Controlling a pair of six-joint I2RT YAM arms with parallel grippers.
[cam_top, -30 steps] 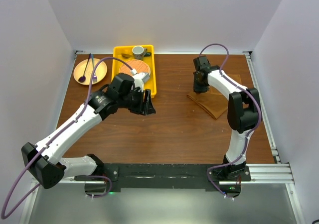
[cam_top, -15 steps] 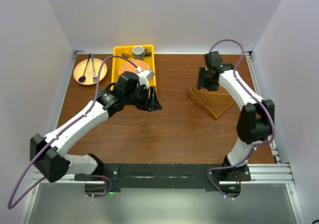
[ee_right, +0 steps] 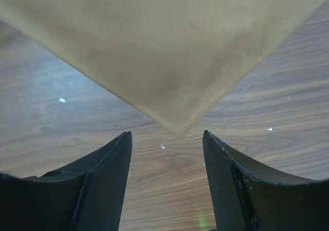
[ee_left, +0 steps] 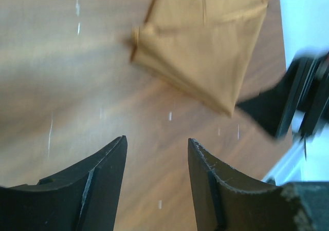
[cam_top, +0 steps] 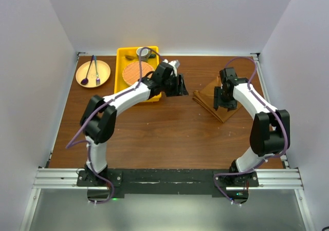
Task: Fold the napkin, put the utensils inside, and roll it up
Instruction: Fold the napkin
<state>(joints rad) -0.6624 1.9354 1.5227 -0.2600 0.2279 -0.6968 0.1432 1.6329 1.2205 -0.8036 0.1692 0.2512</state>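
The napkin (cam_top: pixel 207 96) lies folded into a rust-brown four-sided shape on the right half of the table. In the left wrist view the napkin (ee_left: pixel 205 41) is ahead of my left gripper (ee_left: pixel 157 141), which is open and empty over bare wood. In the top view my left gripper (cam_top: pixel 183 87) is just left of the cloth. My right gripper (cam_top: pixel 222 101) hovers over the cloth's near right part. In its wrist view my right gripper (ee_right: pixel 167 136) is open, with the napkin's pointed corner (ee_right: pixel 175 56) just ahead of the fingertips. The utensils are on the tan plate.
A yellow tray (cam_top: pixel 123 54) at the back holds a round orange mat (cam_top: pixel 134 73) and a grey cup (cam_top: pixel 143 52). A tan plate (cam_top: pixel 103 73) at the back left carries a purple spoon and a dark fork. White walls close in three sides.
My left arm swung right from in front of the tray to beside the napkin. My right gripper opened and moved from the cloth's far left edge to over its near right part.
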